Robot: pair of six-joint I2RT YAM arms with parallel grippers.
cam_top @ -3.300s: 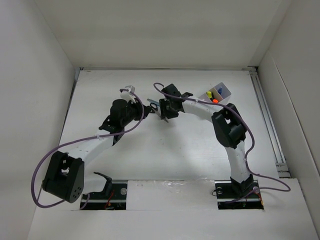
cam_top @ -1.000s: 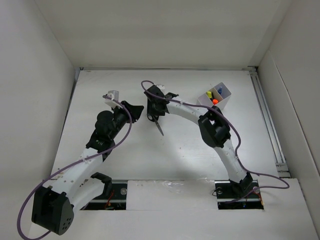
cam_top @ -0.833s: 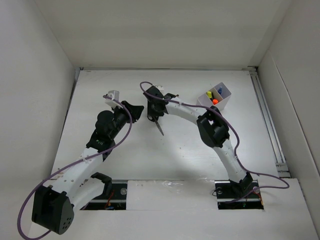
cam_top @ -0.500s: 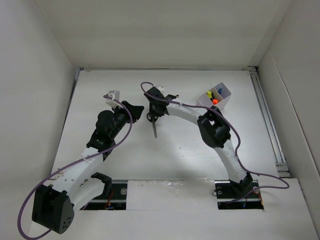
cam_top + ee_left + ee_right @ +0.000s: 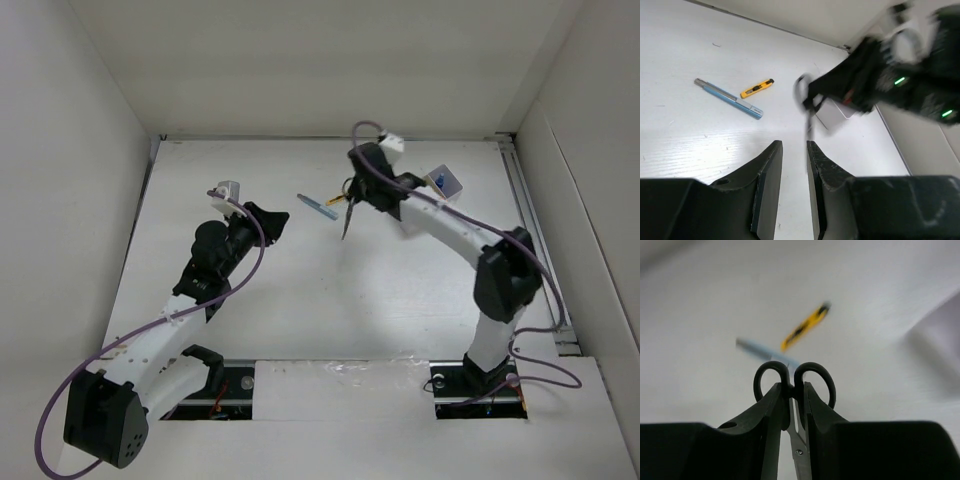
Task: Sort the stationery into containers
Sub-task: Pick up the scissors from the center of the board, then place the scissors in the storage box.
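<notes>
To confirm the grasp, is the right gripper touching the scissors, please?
Touching: the right wrist view shows the right gripper pinching the scissors just below their handles.

You're looking at a white table (image 5: 300, 290). A blue pen (image 5: 318, 206) lies flat in the upper middle of the top view, with the yellow-black cutter (image 5: 756, 88) just beside it, not touching. The white box (image 5: 443, 183) sits further right.

1. White shells are covering the long links of the left arm (image 5: 165, 322) and the right arm (image 5: 445, 218), with chunky black housings bulging at the joints.
2. A purple cable (image 5: 263, 240) is trailing along each arm.
3. The fingers (image 5: 769, 185) are showing as matte black, flat-faced wedges.
4. Small green lights (image 5: 899, 80) are glowing on the right arm's black wrist.
</notes>
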